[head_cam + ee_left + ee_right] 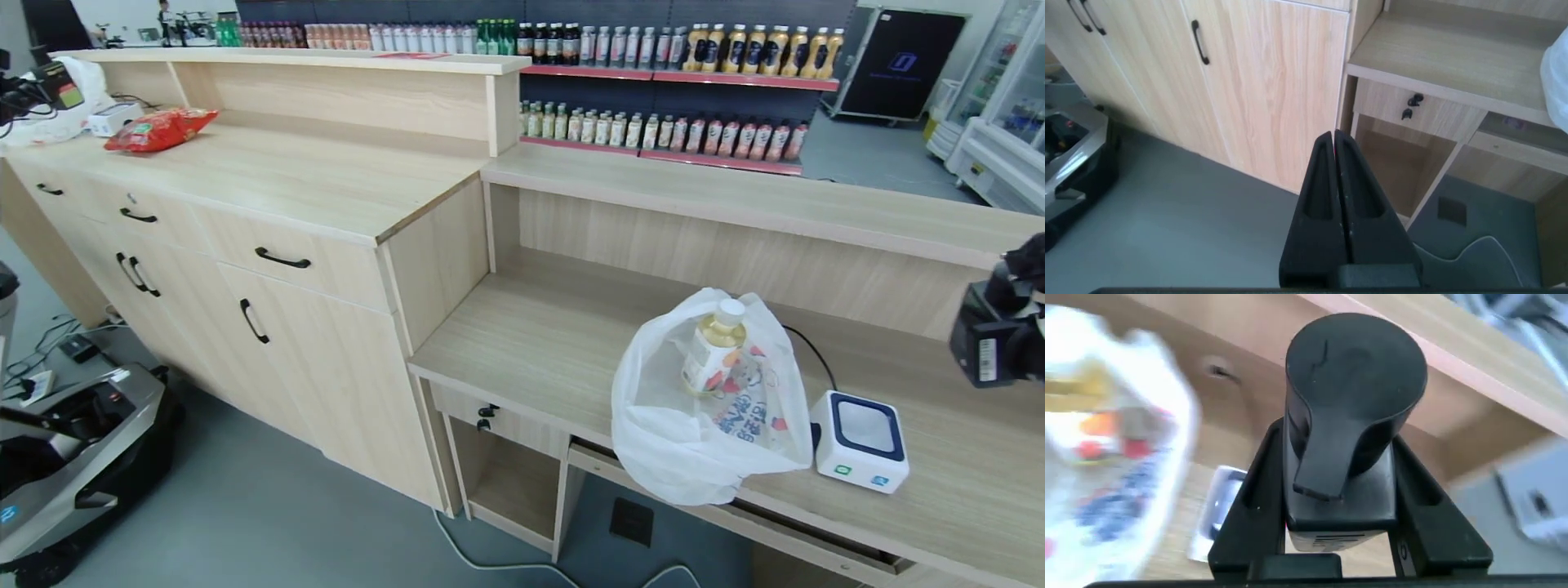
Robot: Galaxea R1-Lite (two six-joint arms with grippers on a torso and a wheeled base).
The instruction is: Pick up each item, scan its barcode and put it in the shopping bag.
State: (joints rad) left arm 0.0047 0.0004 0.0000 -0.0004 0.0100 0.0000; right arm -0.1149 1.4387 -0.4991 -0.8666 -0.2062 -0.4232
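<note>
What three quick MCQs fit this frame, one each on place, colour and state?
1. Where is the barcode scanner?
A. On the lower counter, beside the shopping bag
B. On the floor
C. On the drinks shelf

2. What colour is the snack packet on the upper counter?
A. Blue
B. Red
C. White

3. What state is the right end effector in?
A. Open, empty
B. Shut, empty
C. Shut on a black container

Answers: 1 A, it sits at the bag's right side; 2 B, the wrapper is mainly red; 3 C, it is clamped on the container's sides.
</note>
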